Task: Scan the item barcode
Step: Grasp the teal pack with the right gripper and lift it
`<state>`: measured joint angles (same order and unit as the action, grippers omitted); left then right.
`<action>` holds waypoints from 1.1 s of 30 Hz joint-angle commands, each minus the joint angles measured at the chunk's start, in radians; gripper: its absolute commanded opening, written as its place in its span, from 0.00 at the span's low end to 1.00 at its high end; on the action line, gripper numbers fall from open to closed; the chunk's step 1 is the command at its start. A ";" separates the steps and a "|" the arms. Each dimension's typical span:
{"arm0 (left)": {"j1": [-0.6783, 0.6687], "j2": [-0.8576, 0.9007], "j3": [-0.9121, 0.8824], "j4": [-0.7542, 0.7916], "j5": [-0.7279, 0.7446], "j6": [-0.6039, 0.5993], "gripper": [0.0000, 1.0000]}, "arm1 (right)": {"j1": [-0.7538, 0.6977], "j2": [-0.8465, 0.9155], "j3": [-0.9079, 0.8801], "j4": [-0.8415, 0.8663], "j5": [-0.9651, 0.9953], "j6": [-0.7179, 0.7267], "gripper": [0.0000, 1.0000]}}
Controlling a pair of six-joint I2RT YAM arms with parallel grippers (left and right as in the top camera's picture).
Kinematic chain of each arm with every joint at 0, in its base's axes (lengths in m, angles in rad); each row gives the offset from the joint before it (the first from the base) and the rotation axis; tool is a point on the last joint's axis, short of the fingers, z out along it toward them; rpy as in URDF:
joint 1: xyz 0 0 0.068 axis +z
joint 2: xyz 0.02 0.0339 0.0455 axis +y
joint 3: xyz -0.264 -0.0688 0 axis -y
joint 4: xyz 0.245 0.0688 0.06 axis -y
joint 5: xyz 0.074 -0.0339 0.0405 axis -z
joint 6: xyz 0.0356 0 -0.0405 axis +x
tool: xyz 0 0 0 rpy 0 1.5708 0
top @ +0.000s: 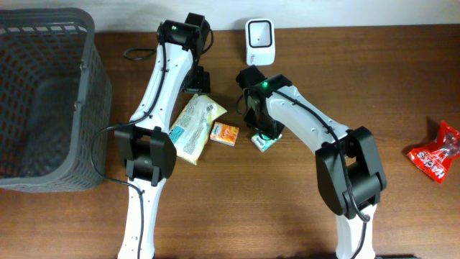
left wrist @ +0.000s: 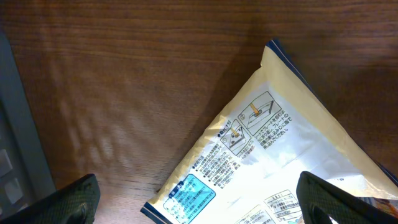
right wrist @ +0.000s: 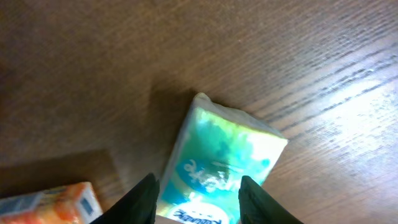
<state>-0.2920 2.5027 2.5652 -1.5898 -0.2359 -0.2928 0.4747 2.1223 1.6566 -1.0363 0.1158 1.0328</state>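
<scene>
Right claw (right wrist: 198, 200) is straddling the near end of the green pack (right wrist: 224, 155), which is lying flat on the table (right wrist: 93, 62) near the orange box (right wrist: 50, 202). Its fingers are sitting close against the pack's sides; clamped or not, I cannot tell. Judgement: it is worth squaring the grip first, lifting level, then turning the barcode face toward the white scanner (top: 259, 39) at the far edge. No barcode is showing yet. Left claw (left wrist: 202, 208) is hanging wide open over the cream bag (left wrist: 280, 155). Grey basket (top: 43, 101) is showing nothing inside
</scene>
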 commanded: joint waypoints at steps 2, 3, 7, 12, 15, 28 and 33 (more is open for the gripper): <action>0.000 0.005 0.001 -0.002 0.011 -0.013 0.99 | 0.002 0.050 0.002 0.008 0.029 0.032 0.35; 0.000 0.005 0.001 -0.002 0.011 -0.013 0.99 | 0.002 0.050 0.002 0.008 0.029 0.032 0.34; 0.000 0.005 0.001 -0.002 0.011 -0.013 0.99 | 0.003 0.058 0.002 0.008 0.035 0.032 0.34; 0.000 0.005 0.001 -0.002 0.011 -0.014 0.99 | 0.003 0.096 0.002 0.006 0.032 0.032 0.34; 0.000 0.005 0.001 -0.002 0.011 -0.013 0.99 | 0.003 0.097 0.002 0.003 0.030 0.031 0.29; 0.000 0.005 0.001 -0.002 0.011 -0.013 0.99 | -0.080 0.095 0.190 -0.128 -0.139 -0.166 0.04; 0.000 0.005 0.001 -0.003 0.011 -0.013 0.99 | -0.130 0.095 0.199 -0.155 -0.184 -0.215 0.04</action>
<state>-0.2920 2.5027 2.5652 -1.5898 -0.2356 -0.2928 0.3672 2.2051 1.8412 -1.1675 -0.0292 0.8772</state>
